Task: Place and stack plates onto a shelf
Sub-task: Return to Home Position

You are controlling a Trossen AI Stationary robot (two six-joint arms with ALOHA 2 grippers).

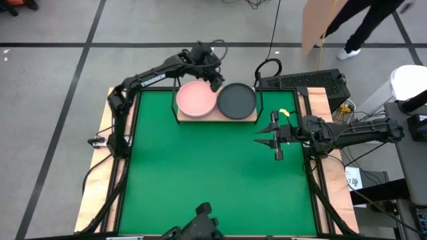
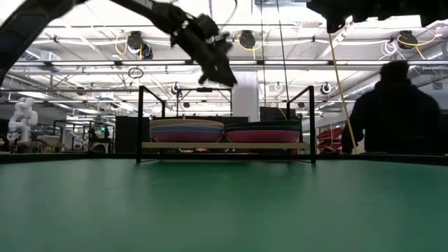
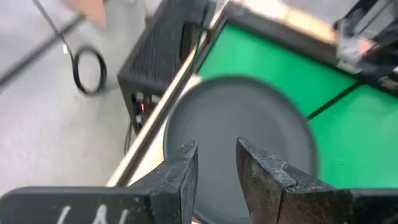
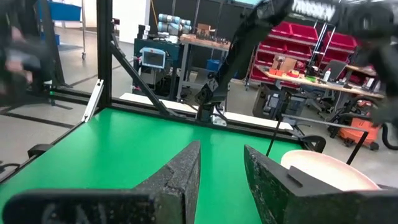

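The shelf (image 1: 217, 118) (image 2: 224, 145) stands at the mat's far edge and carries two stacks of plates. The left stack (image 2: 187, 130) is topped by a light pink plate (image 1: 197, 100) (image 4: 329, 171). The right stack (image 2: 264, 131) is topped by a dark grey plate (image 1: 237, 100) (image 3: 249, 124). My left gripper (image 1: 215, 80) (image 2: 217, 70) (image 3: 216, 162) hovers open and empty above the shelf, over the grey plate's far-left rim, well clear of it. My right gripper (image 1: 265, 137) (image 4: 221, 168) is open and empty above the mat's right side, pointing toward the left edge.
A black box with cables (image 1: 300, 83) (image 3: 161, 56) sits just beyond the table's far right corner. A person (image 2: 395, 112) stands behind the table on the right. The green mat (image 1: 213, 180) in front of the shelf is bare. Wooden table edges (image 1: 100, 153) border the mat.
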